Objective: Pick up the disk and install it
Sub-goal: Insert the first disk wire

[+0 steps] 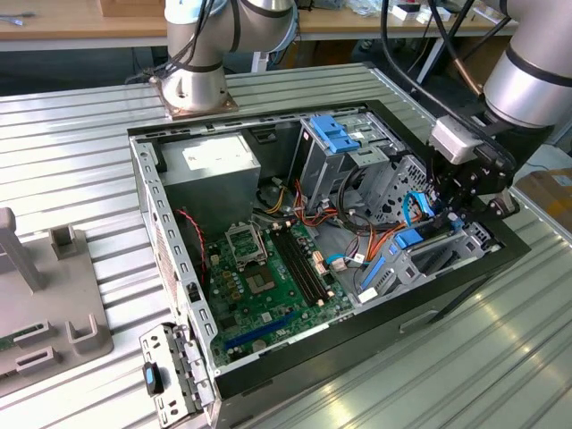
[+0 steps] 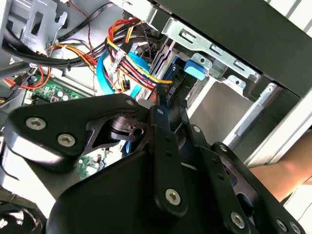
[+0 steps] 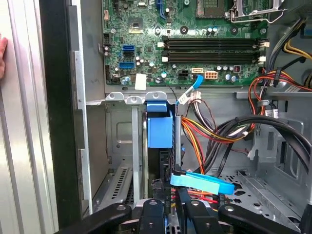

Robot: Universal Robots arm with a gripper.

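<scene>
My claw [image 1: 453, 217] hangs at the exterior view's right end of the open computer case [image 1: 295, 357], fingers open astride the blue-railed disk [image 3: 160, 130]. The disk stands on edge in the drive cage [image 3: 122, 146], long axis running straight ahead of the claw.

The gripper [image 1: 458, 207] sits down inside the open computer case [image 1: 429, 308] lying on the worktop [image 1: 80, 125], right over the drive cage [image 1: 420, 268] where the disk [image 3: 160, 130] stands on edge in its slot. The motherboard [image 1: 268, 277] lies flat on the case floor toward the exterior view's left of the gripper, with the power supply [image 1: 210, 170] beyond it in the far corner. A bundle of cables [image 3: 219, 136] runs just beside the disk, between the gripper and the board.
</scene>
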